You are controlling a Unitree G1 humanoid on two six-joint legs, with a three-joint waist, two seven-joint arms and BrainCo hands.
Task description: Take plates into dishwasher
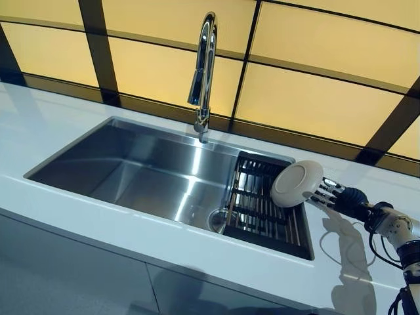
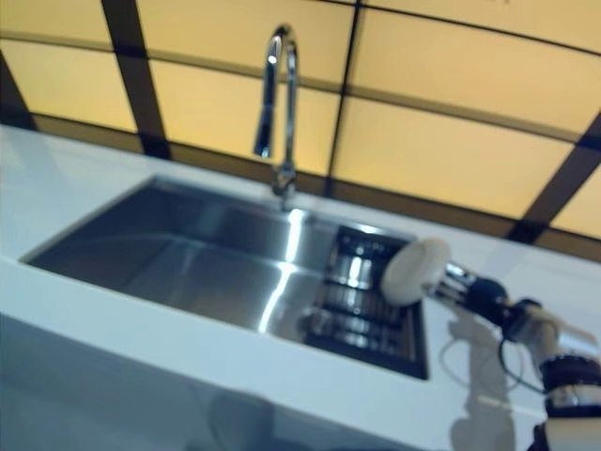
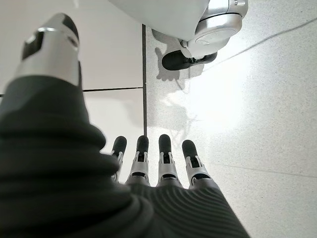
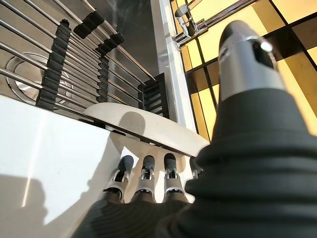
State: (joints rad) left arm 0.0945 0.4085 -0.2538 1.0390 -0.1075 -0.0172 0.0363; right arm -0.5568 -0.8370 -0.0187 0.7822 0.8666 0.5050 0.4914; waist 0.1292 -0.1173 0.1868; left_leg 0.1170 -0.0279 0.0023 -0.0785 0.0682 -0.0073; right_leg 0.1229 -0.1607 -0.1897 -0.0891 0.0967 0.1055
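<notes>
Right hand (image 1: 331,194): I am reaching for the plate (image 1: 296,184) — my fingers (image 4: 146,174) are reaching under it, my thumb standing open, clear of its rim.
Plate: it is tilting just past my fingertips, above the near edge of the dark rack (image 1: 266,210) in the sink (image 1: 131,174).
Left hand (image 3: 148,171): I am hanging it over the floor (image 3: 257,114) — fingers straight, holding nothing.

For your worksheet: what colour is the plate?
Plain white plate, clearest in the left eye view.
</notes>
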